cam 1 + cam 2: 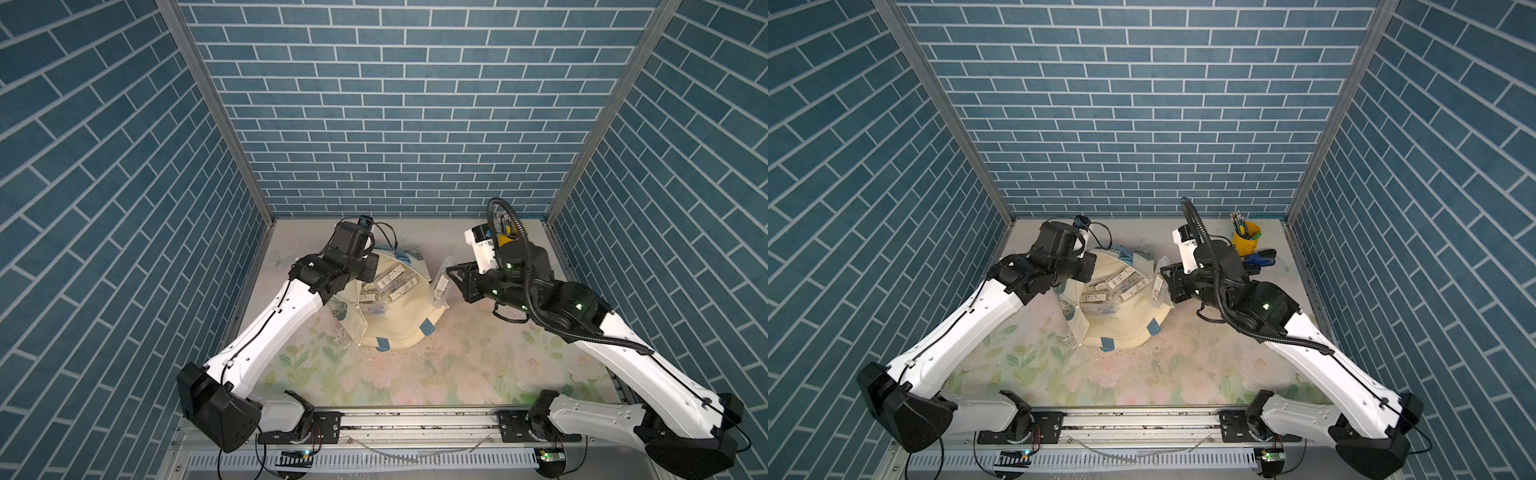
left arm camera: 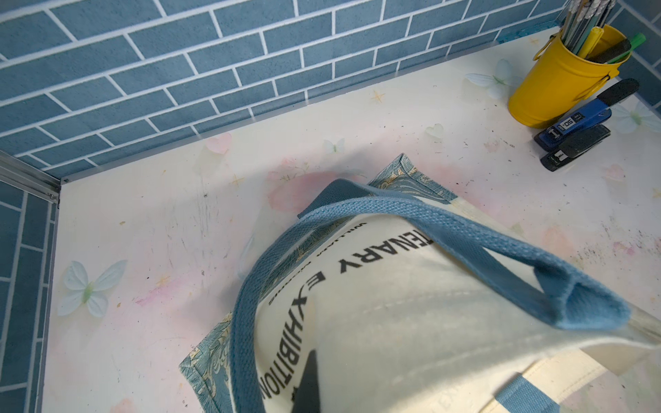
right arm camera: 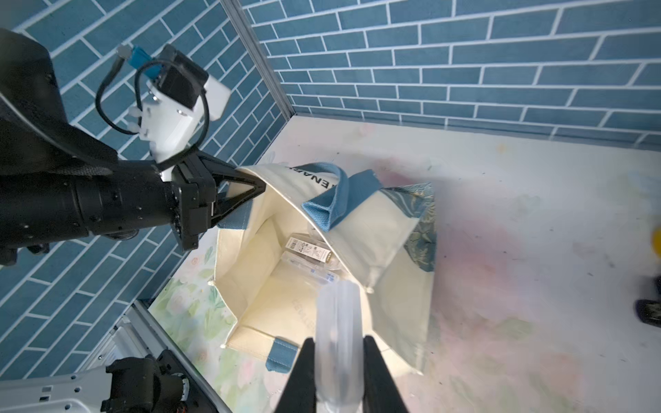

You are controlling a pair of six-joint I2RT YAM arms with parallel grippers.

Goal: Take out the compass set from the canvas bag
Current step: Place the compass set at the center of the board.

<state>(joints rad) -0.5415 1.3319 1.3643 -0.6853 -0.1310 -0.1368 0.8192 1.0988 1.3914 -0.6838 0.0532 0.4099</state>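
While both top views look down on it, the canvas bag (image 1: 399,328) (image 1: 1125,328) lies slumped on the tabletop (image 1: 457,374). Its floral base is toward the back-left corner and its mouth gapes front-right, with the long axis on that diagonal. The left jaws are clenched on the bag's rim. The right jaws grasp the compass set (image 1: 441,286), a clear pack just outside the right rim with its long axis roughly front to back; its barcode label is unreadable.

Left wrist: the bag's side reads "…TENARY EXHIBITION". The stapler (image 2: 576,125) is marked "50" and sits beside the yellow cup (image 2: 558,82).

Right wrist: the pack shows end-on between the jaws, and more labelled packs (image 3: 311,250) lie inside.
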